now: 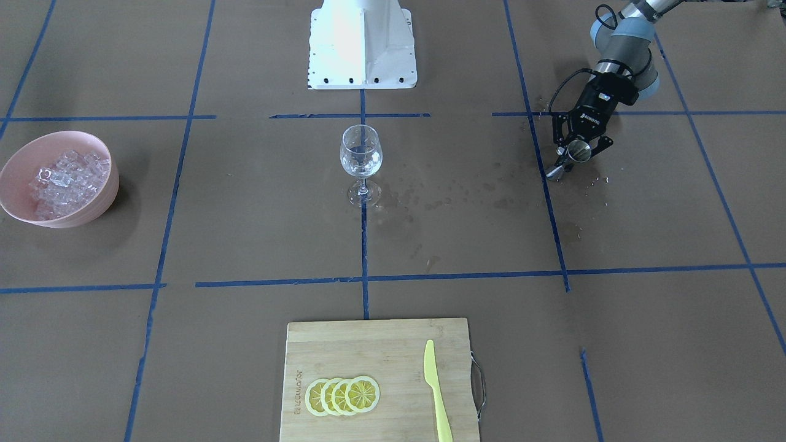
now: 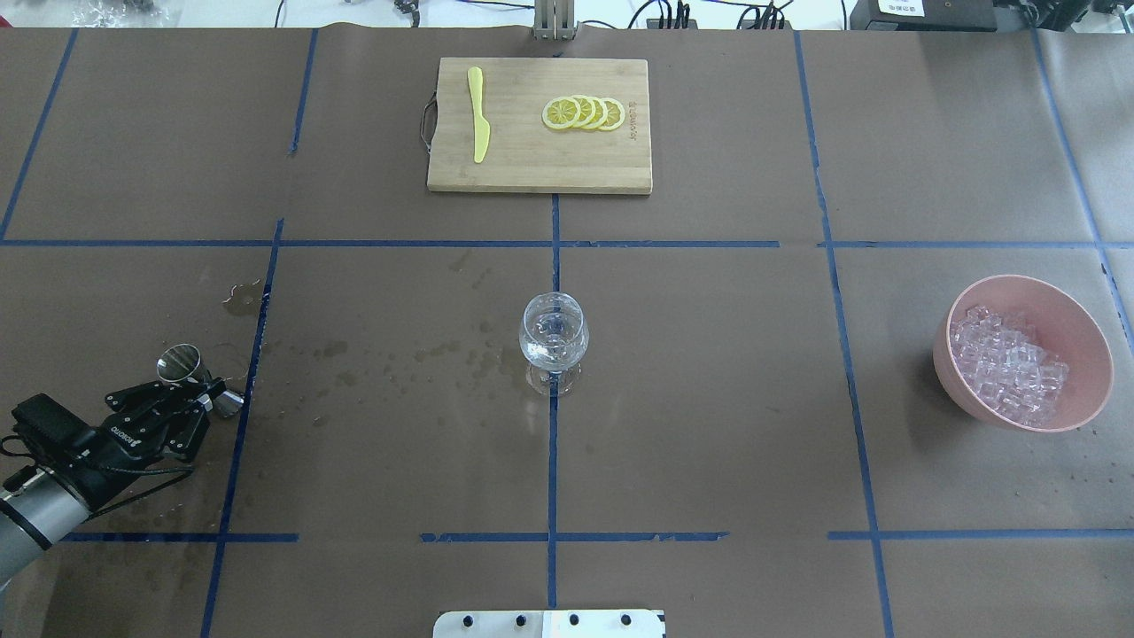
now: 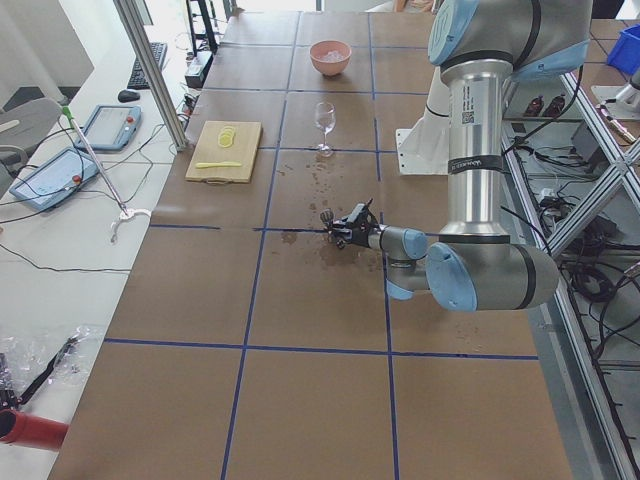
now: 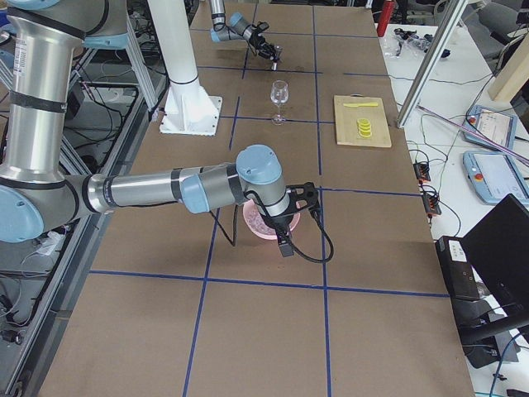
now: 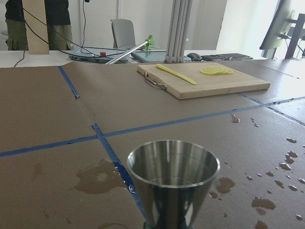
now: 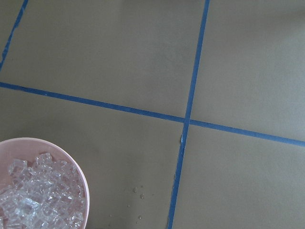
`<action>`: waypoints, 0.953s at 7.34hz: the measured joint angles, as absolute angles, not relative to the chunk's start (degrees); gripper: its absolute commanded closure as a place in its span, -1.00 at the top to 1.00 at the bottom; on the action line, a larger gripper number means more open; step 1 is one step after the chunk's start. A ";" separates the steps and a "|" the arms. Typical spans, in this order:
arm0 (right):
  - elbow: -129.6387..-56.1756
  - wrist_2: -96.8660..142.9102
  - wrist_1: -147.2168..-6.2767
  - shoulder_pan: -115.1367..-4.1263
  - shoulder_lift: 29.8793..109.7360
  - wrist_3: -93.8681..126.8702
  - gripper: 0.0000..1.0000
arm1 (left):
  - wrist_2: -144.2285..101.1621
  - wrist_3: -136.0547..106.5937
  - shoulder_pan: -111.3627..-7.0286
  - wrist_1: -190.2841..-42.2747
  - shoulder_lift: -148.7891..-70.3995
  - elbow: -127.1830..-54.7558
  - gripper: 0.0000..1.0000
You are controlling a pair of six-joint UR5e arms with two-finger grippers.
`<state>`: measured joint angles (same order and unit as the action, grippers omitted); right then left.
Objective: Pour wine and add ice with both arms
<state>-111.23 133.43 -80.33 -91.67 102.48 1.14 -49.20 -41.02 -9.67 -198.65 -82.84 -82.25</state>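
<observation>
Steel jigger is sitting in the left gripper, whose fingers are pinching its waist. The cup is standing upright, mouth up, low over the counter at the robot's left end. I cannot tell whether its foot is touching the counter. The left wrist view is not showing clearly whether wine is lying inside the cone.

What is mattering now is where the glass is standing. It is at the counter's middle, straight to the right of the jigger at about the same depth and well apart from it, with wet spots lying between them. The left wrist camera is facing the far edge and the board, so the glass is lying off that gripper's right side, out of its view. By my judgement, a pour is calling for a sideways carry to the right, then a tip of the jigger's upright axis over the rim. I cannot tell whether the glass is already holding wine.

Ice is lying heaped in the pink bowl at the right end, beyond the glass, and the right arm is the nearer one to it. The right wrist view is looking down with the bowl in its lower left corner, so the ice is lying to one side of that gripper, not beneath it. The right gripper is showing only in a side view, but its fingers are apart.
</observation>
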 measured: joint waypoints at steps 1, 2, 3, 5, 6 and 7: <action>-111.21 133.42 -80.33 -91.67 102.48 1.14 1.00 | -49.19 -40.98 -9.49 -198.66 -82.91 -82.20 -0.64; -111.19 133.42 -80.35 -91.67 102.48 1.14 1.00 | -49.20 -40.94 -9.27 -198.66 -82.93 -82.12 -0.53; -111.19 133.42 -80.37 -91.67 102.47 1.14 1.00 | -49.15 -40.65 -9.03 -198.65 -82.96 -82.06 -0.43; -111.18 133.42 -80.34 -91.67 102.35 1.14 1.00 | -49.06 -39.96 -8.79 -198.67 -82.97 -82.02 -0.16; -111.15 133.42 -80.35 -91.67 102.30 1.14 1.00 | -49.23 -39.86 -8.70 -198.72 -82.99 -82.05 0.26; -111.12 133.42 -80.39 -91.67 102.22 1.14 1.00 | -49.20 -39.83 -8.72 -198.72 -82.97 -82.18 0.76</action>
